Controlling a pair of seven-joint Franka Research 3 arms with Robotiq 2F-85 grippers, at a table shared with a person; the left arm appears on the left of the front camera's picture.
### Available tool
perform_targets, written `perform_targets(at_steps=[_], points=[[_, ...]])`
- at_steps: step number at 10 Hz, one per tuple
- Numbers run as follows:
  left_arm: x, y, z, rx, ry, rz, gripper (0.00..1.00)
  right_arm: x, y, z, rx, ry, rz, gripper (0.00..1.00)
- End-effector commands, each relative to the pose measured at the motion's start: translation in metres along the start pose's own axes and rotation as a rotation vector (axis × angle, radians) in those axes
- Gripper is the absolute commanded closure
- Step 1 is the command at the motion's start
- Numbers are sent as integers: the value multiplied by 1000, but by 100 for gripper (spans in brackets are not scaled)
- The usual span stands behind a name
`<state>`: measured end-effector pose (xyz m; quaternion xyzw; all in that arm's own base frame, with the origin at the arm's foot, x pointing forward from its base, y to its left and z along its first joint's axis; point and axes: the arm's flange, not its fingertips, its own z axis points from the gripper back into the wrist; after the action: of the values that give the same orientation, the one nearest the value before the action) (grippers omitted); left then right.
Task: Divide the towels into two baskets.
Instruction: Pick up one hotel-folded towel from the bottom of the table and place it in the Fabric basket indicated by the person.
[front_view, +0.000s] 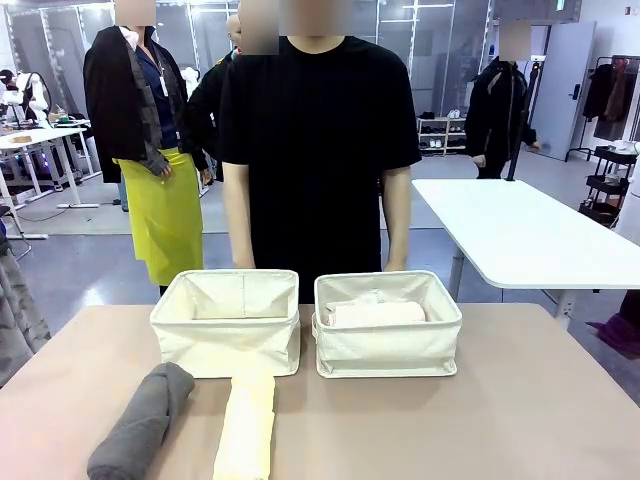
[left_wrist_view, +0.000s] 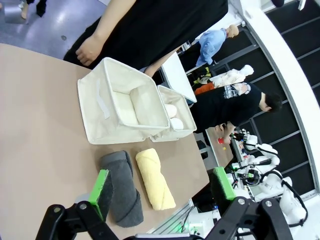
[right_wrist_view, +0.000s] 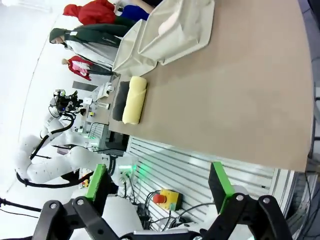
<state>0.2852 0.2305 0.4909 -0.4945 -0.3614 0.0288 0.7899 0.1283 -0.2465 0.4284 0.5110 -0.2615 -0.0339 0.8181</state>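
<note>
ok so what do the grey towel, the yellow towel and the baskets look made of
The dark grey towel and pale yellow towel look like soft terry cloth: fuzzy, matte, squashy rolls. The left basket and right basket seem cream canvas or similar woven fabric: matte, sagging walls, folded rims.

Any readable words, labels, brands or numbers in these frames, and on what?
No readable text anywhere.
No print on the left basket, the right basket, the dark grey towel or the pale yellow towel.
Any marking on the yellow button box is too small to read.
</note>
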Motion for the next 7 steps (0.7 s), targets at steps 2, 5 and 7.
perform_targets(at_steps=[2, 5, 7], points=[[1, -1, 2, -24, -16, -11, 0, 10, 7, -3, -1, -16, 38, 0], [1, -1, 2, -24, -16, -11, 0, 10, 7, -3, -1, -16, 38, 0], [1, -1, 2, -24, -16, -11, 0, 10, 7, -3, -1, -16, 38, 0]])
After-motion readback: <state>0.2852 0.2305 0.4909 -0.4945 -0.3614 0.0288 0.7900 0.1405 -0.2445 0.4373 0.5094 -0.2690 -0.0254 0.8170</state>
